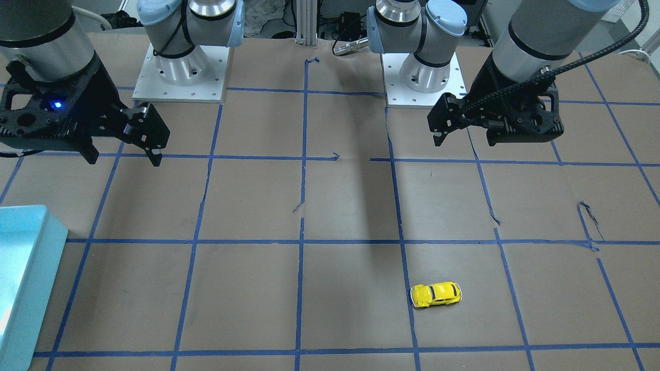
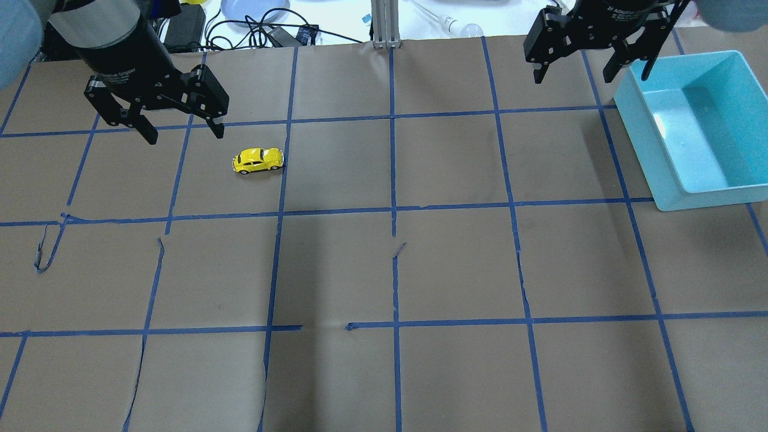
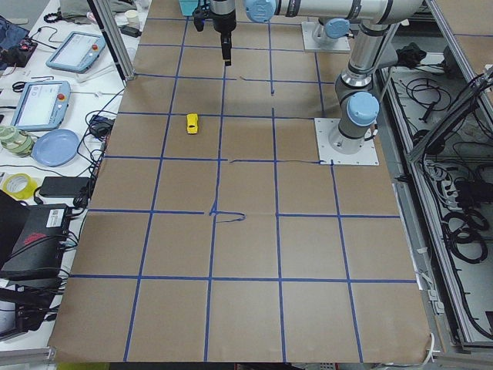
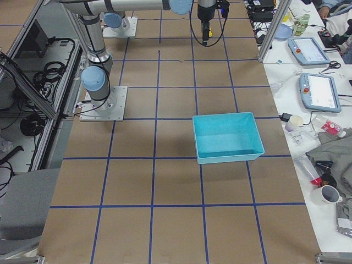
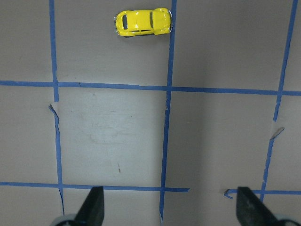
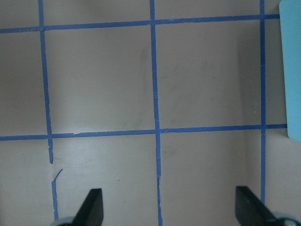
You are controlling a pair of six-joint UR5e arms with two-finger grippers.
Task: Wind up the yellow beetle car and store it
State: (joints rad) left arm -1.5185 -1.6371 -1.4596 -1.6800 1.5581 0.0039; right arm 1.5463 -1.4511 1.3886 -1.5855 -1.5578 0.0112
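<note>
The yellow beetle car stands on its wheels on the brown paper, on the left half of the table in the overhead view. It also shows in the front view, in the exterior left view and at the top of the left wrist view. My left gripper hangs open and empty above the table, to the left of and beyond the car, not touching it. My right gripper is open and empty in the air at the far right, next to the bin's far corner.
A light-blue open bin sits at the right edge of the table; it also shows in the front view and the exterior right view. Blue tape lines grid the paper. Cables and clutter lie beyond the far edge.
</note>
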